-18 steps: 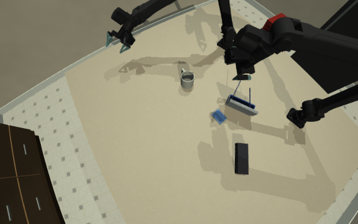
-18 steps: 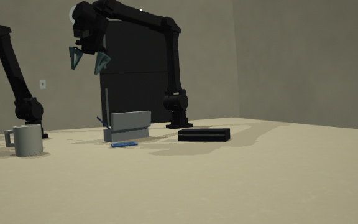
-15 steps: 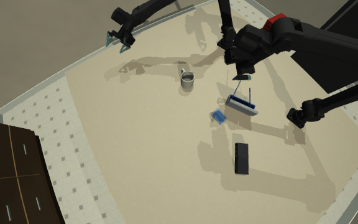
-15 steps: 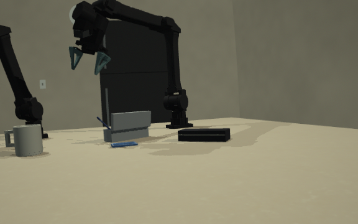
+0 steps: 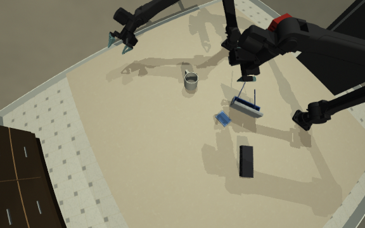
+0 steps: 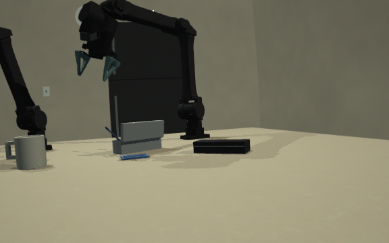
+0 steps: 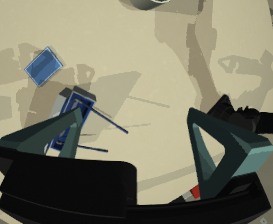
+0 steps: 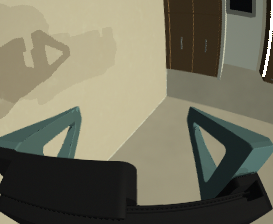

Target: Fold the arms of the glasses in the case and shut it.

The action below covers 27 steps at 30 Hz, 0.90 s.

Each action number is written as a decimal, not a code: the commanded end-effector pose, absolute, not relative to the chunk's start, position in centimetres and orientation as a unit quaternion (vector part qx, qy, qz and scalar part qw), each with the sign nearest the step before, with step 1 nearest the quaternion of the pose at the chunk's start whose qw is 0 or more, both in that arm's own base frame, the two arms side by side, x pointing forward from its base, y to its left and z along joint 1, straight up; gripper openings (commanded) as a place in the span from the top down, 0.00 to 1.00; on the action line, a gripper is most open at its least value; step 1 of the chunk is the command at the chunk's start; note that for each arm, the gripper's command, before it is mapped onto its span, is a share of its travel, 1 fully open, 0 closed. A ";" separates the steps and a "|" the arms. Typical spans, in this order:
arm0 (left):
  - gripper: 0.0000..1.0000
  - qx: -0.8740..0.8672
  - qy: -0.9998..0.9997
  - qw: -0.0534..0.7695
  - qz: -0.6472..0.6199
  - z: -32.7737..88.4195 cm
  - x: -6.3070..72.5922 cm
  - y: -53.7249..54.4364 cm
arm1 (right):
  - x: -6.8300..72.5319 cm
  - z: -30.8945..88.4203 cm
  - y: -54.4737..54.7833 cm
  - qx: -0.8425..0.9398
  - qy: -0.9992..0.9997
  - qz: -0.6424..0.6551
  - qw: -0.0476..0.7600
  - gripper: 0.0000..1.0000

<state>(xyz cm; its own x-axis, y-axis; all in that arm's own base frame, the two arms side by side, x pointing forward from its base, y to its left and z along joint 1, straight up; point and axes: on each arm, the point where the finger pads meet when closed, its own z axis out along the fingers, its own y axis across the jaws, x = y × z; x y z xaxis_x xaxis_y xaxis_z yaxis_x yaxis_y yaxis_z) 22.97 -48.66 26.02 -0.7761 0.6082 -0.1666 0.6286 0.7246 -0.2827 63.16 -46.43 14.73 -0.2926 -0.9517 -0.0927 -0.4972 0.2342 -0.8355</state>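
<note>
The grey glasses case [image 5: 246, 109] stands open on the table, lid upright; it also shows in the exterior view [image 6: 140, 136] and in the left wrist view [image 7: 70, 119]. Blue glasses [image 5: 244, 102] lie in it with both thin arms unfolded and sticking out [image 7: 110, 120]. My left gripper [image 5: 247, 78] [image 6: 92, 75] is open and empty, hanging well above the case, fingers wide in its wrist view [image 7: 135, 119]. My right gripper [image 5: 116, 48] [image 8: 134, 112] is open and empty, high over the table's far edge, far from the case.
A grey mug [image 5: 191, 81] stands left of the case. A small flat blue item [image 5: 223, 118] lies right beside the case. A black box [image 5: 246, 161] lies flat nearer the front. Dark cabinets [image 5: 8, 177] stand off the table.
</note>
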 end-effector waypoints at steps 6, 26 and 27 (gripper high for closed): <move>0.00 0.327 0.925 0.067 -0.183 27.8 25.2 -48.0 | 64.6 19.4 -44.5 -0.489 0.709 -0.380 0.339 0.00; 0.00 0.274 0.913 0.207 -0.221 31.0 36.0 -42.9 | 66.3 26.6 -34.8 -0.379 0.749 -0.342 0.422 0.00; 0.00 0.269 0.911 0.218 -0.223 31.3 36.7 -42.4 | 66.4 27.2 -34.0 -0.372 0.750 -0.341 0.428 0.00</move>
<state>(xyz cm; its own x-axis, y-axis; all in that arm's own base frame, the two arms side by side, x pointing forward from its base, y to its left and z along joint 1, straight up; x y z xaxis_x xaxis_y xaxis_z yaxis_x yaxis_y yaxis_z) 34.44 -43.60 28.95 -0.7907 0.4319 -0.4339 0.5763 0.7642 -0.2896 65.45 -36.43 22.96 -0.3642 -0.8756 -0.3173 -0.3514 0.4447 -0.8238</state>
